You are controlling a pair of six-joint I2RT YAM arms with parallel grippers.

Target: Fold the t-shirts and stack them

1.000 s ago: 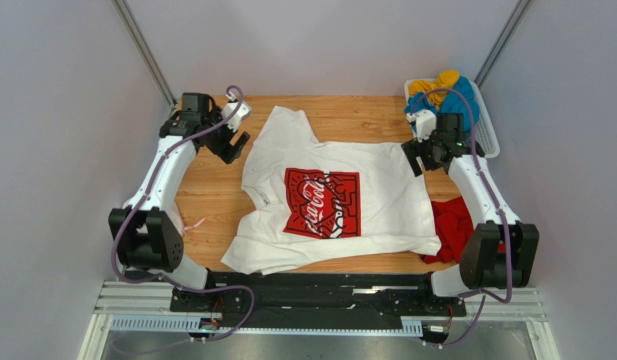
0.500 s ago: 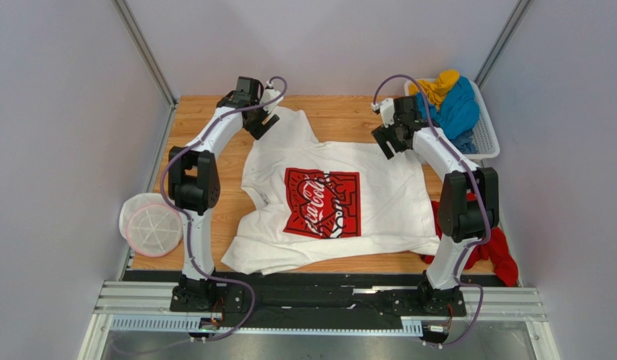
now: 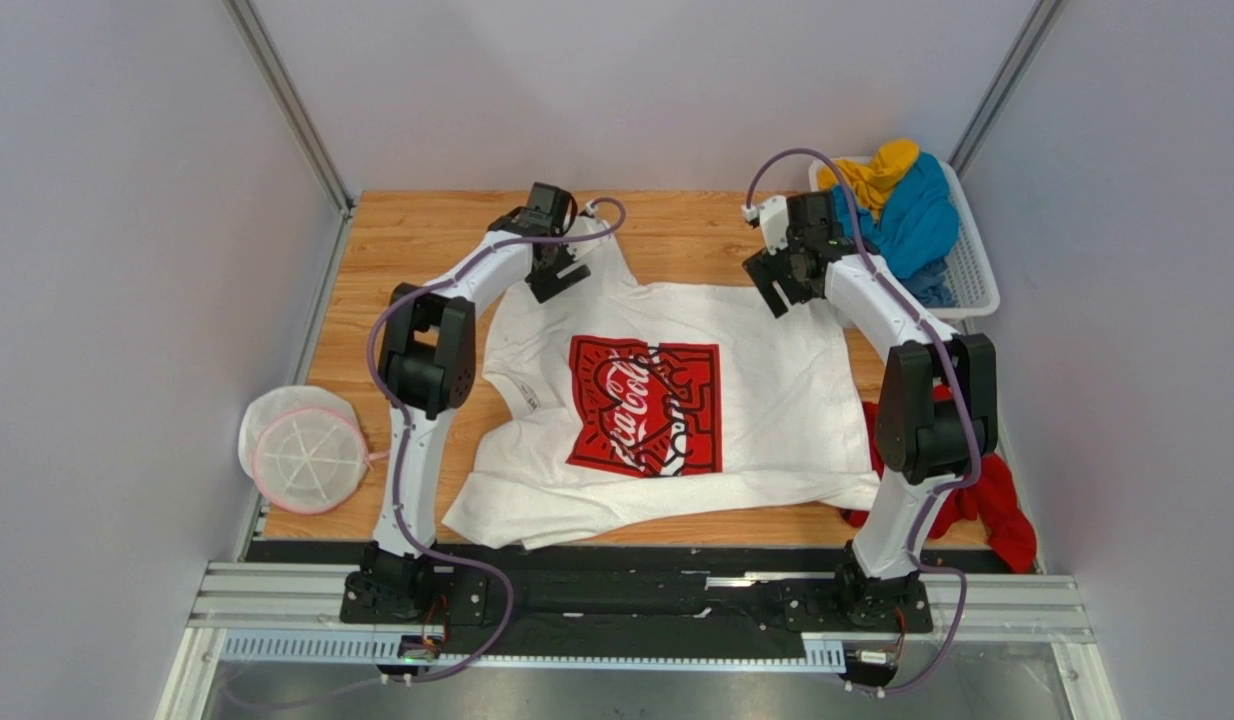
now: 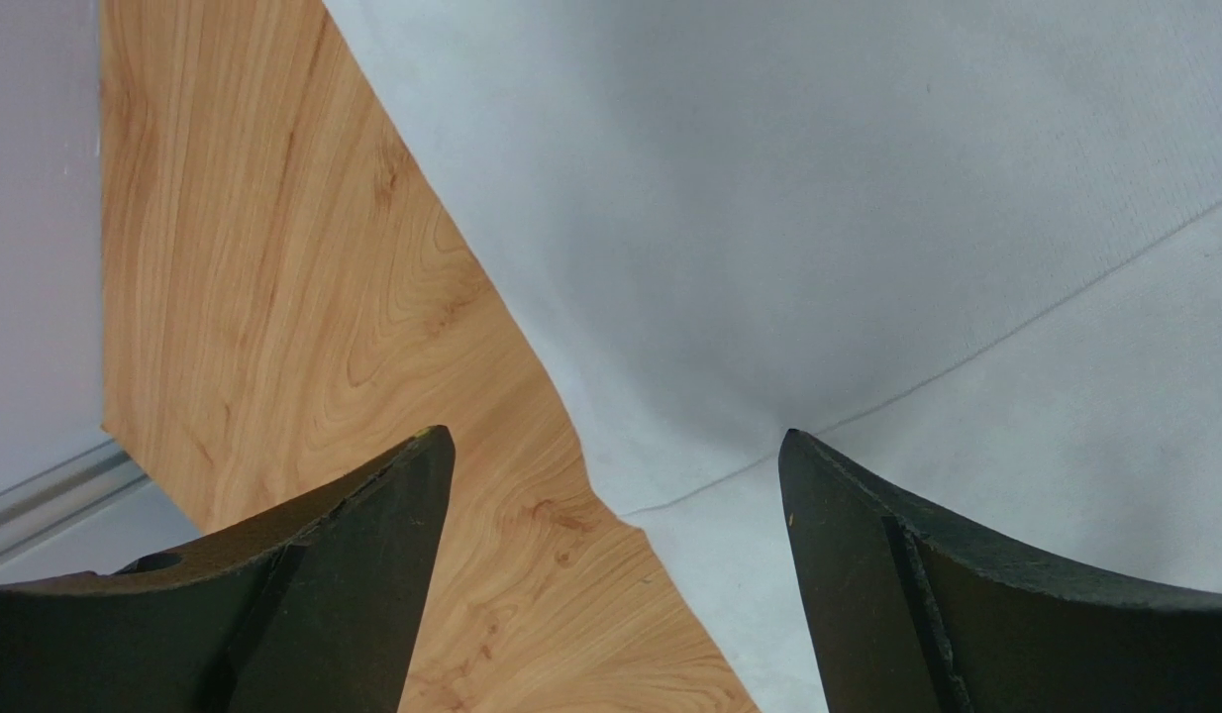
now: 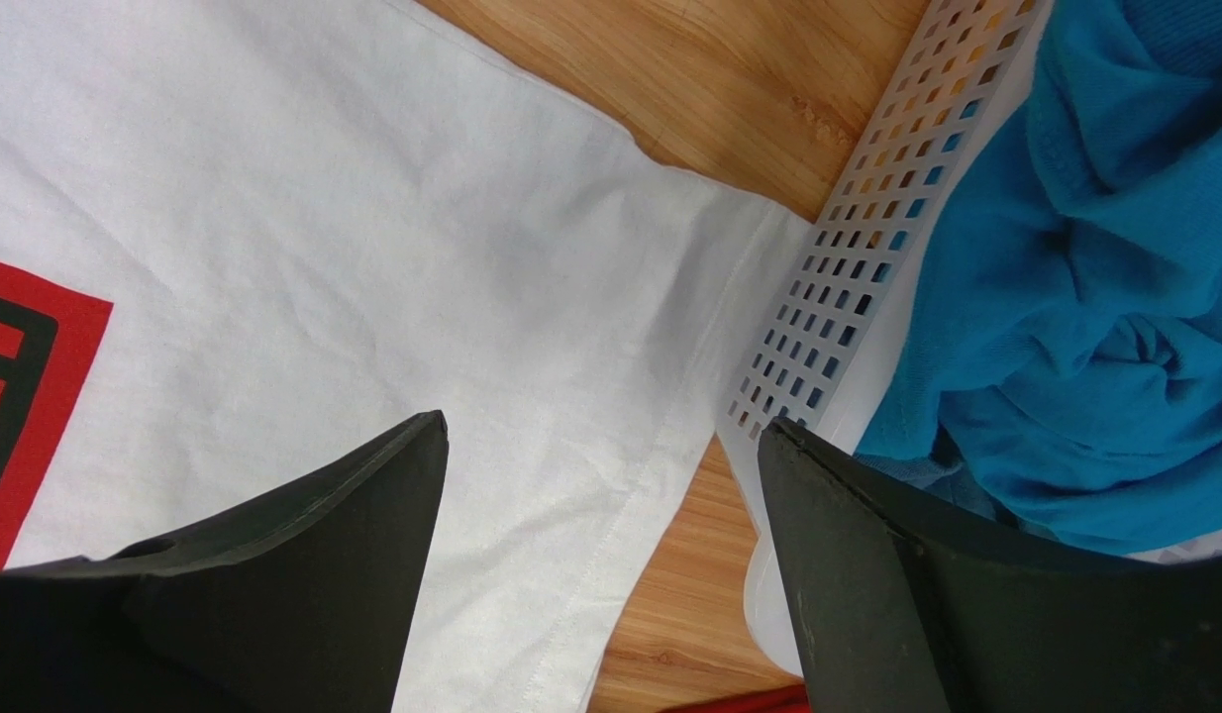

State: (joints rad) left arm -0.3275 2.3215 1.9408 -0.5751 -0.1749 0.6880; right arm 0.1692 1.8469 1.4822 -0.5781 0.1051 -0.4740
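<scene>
A large white t-shirt (image 3: 758, 405) with a red chest print (image 3: 643, 405) lies spread flat across the wooden table (image 3: 428, 240). My left gripper (image 3: 554, 279) hovers open over its far left sleeve edge (image 4: 870, 223), nothing between the fingers (image 4: 349, 572); its midpoint (image 4: 614, 438) sits over the cloth's border. My right gripper (image 3: 770, 285) hangs open above the shirt's far right hem (image 5: 424, 253), midpoint (image 5: 602, 428), holding nothing. Blue (image 3: 921, 218) and yellow (image 3: 879, 165) t-shirts fill the basket. A red t-shirt (image 3: 1002, 507) droops off the table's right edge.
The white lattice basket (image 3: 976, 270) stands at the far right corner, its wall (image 5: 855, 282) close beside my right finger. A round white mesh thing (image 3: 303, 450) rests at the table's left edge. Grey walls close in on both sides.
Both arms have stretched out toward the far side. The left gripper has swung right onto the shirt's far sleeve. The right gripper has held still for the last half second.
</scene>
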